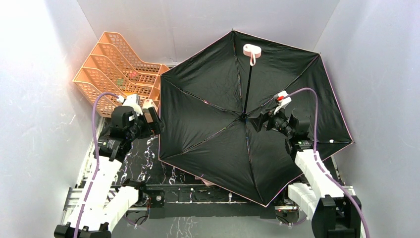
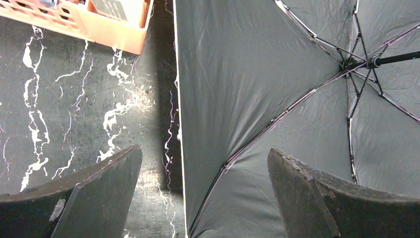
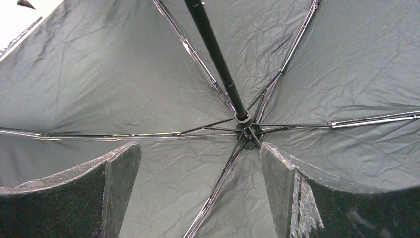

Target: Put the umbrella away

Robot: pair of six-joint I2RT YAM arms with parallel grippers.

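Gaping empty, my right gripper point(image 3: 199, 146) faced the umbrella's point(image 3: 99, 74) shaft point(image 3: 218, 64) just ahead, which I judged best pinched squarely near the hub point(image 3: 243, 119); my left gripper point(image 2: 204, 150) also gaped.

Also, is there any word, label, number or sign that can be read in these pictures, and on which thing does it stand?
No text can be read in any view.
The dark patch in the orange tray: perhaps a label, too blurred to read.
The umbrella and its handle: no print visible.
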